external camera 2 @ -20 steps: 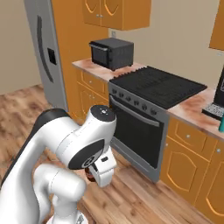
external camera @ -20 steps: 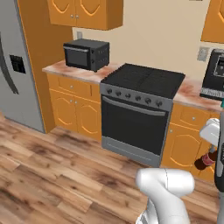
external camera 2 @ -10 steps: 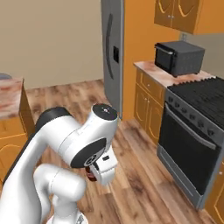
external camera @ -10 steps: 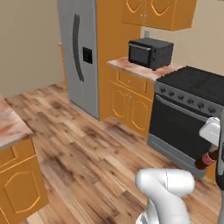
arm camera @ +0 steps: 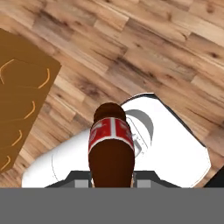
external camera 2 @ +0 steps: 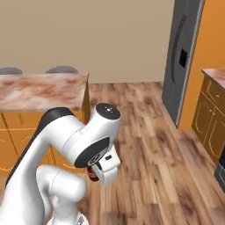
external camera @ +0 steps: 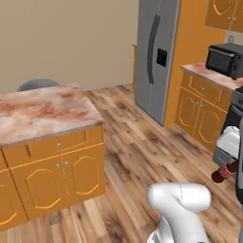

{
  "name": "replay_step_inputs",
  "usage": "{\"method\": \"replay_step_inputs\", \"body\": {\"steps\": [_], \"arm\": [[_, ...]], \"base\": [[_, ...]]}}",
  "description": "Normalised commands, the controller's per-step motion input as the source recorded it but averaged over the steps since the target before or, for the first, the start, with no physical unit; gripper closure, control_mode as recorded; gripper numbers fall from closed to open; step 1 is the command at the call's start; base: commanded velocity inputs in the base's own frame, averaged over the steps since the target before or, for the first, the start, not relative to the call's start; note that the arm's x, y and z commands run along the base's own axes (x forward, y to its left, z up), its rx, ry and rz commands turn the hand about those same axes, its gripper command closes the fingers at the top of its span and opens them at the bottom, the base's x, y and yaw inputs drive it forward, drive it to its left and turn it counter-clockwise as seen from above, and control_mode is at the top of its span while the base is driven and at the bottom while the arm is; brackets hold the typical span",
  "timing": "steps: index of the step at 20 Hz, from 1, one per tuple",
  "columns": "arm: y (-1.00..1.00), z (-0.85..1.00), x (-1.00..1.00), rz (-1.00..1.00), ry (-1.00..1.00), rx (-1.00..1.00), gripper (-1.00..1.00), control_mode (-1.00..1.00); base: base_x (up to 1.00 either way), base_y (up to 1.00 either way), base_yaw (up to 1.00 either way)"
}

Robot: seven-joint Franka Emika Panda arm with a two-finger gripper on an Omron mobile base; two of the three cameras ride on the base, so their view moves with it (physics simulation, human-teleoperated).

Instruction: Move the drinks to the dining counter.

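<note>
A small dark-brown bottle with a red label (arm camera: pixel 111 148) is held in my gripper (arm camera: pixel 111 180), which is shut on it over the wooden floor. From the left base the bottle (external camera: pixel 219 175) hangs at the far right edge under the white hand (external camera: pixel 229 151). From the right base the same bottle (external camera 2: pixel 92 172) peeks out beneath my arm, next to the gripper (external camera 2: pixel 97 172). The dining counter (external camera: pixel 43 113), a reddish marbled slab over orange doors, lies to the left and apart from the bottle. It also spans the left side (external camera 2: pixel 39 90) of the right base view.
A tall grey fridge (external camera: pixel 154 57) (external camera 2: pixel 182 57) stands at the back right. Beside it are orange cabinets (external camera: pixel 204 111) with a black microwave (external camera: pixel 226 59) on top. Grey stool backs (external camera: pixel 37 84) (external camera 2: pixel 61 69) rise behind the island. Wooden floor (external camera 2: pixel 145 145) stretches between island and fridge.
The whole picture has swung: stove and microwave slid off to the right and the island came into view, so the base has turned. The bottle stays in the gripper.
</note>
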Motion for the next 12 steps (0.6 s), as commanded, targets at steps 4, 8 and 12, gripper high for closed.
{"method": "replay_step_inputs", "body": {"steps": [4,8,12], "arm": [[0.00,0.00,0.00,0.00,0.00,0.00,1.00,1.00],[0.00,0.00,0.00,0.00,0.00,0.00,1.00,1.00],[0.00,0.00,0.00,0.00,0.00,0.00,1.00,1.00]], "base": [[0.03,1.00,0.43],[0.06,1.00,0.43],[0.17,0.86,0.35]]}}
